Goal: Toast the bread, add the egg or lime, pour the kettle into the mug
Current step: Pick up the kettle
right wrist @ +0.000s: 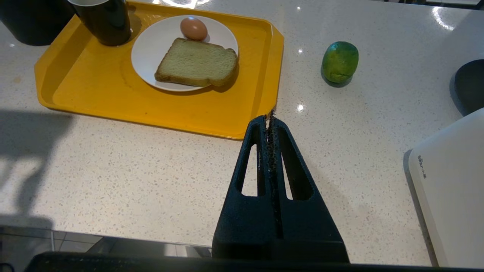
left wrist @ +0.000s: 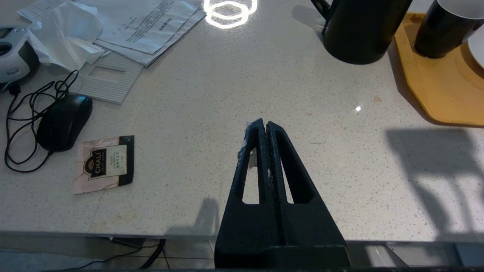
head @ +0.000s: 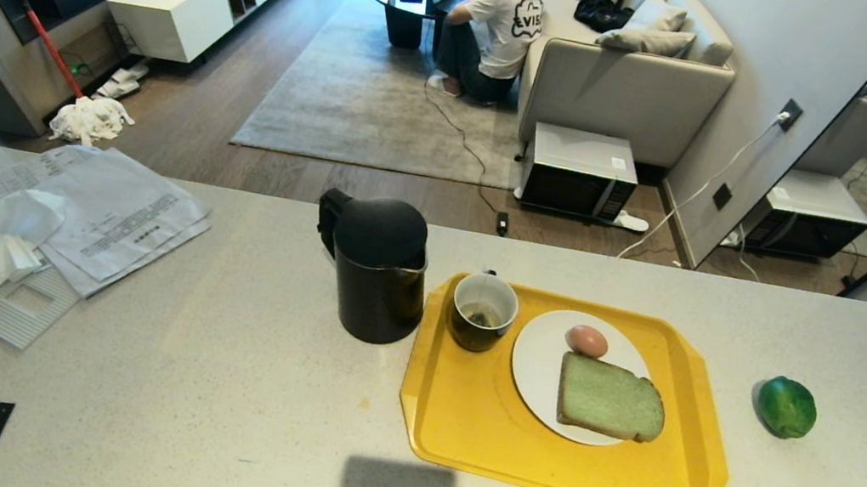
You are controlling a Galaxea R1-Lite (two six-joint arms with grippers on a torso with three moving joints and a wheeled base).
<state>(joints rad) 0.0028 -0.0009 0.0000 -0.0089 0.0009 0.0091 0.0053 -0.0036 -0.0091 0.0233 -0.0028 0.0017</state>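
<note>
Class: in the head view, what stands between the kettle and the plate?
The mug, on the yellow tray, between the kettle and the plate; the head view shows it.

I see my left gripper [left wrist: 264,126] pinched tight, pointing out level over the near edge; my right gripper [right wrist: 269,120] sits likewise, empty too.

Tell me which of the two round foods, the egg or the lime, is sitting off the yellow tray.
The lime. It sits alone on the bare counter, right of the tray, while the egg rests on the white plate beside the bread.
</note>
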